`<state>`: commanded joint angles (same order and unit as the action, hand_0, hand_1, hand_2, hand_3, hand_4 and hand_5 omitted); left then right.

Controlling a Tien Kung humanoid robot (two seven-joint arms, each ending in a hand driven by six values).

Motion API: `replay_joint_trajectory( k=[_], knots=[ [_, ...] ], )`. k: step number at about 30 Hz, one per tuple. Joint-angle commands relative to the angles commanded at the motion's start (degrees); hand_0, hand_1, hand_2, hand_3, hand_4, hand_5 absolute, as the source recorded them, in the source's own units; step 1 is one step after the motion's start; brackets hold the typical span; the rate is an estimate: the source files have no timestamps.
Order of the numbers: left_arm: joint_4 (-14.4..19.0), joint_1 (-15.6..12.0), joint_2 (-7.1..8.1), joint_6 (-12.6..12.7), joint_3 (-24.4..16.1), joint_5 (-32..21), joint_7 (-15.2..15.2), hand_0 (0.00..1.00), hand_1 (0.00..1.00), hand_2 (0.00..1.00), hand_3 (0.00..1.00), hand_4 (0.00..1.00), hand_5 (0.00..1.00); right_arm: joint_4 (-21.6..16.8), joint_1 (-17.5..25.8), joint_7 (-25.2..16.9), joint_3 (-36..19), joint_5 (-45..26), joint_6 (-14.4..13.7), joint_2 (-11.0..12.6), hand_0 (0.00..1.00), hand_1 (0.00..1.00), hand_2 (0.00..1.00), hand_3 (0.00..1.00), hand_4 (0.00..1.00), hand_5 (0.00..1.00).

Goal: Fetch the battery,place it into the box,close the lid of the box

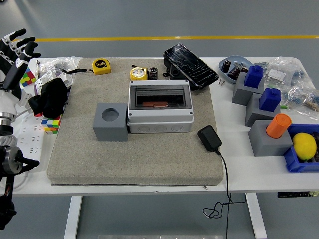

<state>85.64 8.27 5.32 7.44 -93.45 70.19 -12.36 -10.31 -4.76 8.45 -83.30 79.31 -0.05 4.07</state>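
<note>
The grey box (pixel 159 120) stands in the middle of the grey mat (pixel 134 159). Its dark window lid (pixel 160 95) looks lowered over the opening. A copper-coloured cylinder (pixel 158 104) lies inside, seen through the window. A small black battery (pixel 153 73) stands behind the box, beside a round yellow tape measure (pixel 139 73). My left hand (pixel 17 47) is at the far left edge, raised, fingers spread and empty, well away from the box. My right arm is out of view.
A grey block with a round hole (pixel 110 121) touches the box's left side. A black charger (pixel 210 138) with its cable lies right of it. A black case (pixel 190 64) lies behind. Grey and blue blocks (pixel 251 82), an orange cylinder (pixel 278 125) and a lemon (pixel 304 146) are at right.
</note>
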Motion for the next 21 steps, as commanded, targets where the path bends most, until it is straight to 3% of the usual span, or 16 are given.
replay_joint_trajectory(
  k=[21],
  knots=[
    [0.72, -1.08, -0.60, -0.26, -1.39, 0.02, 0.46, 0.512, 0.654, 0.643, 0.714, 0.998, 0.453, 0.00, 0.70, -0.06, -0.67, 0.04, -0.01, -0.30, 0.649, 0.646, 0.673, 0.583, 0.998, 0.559]
  ],
)
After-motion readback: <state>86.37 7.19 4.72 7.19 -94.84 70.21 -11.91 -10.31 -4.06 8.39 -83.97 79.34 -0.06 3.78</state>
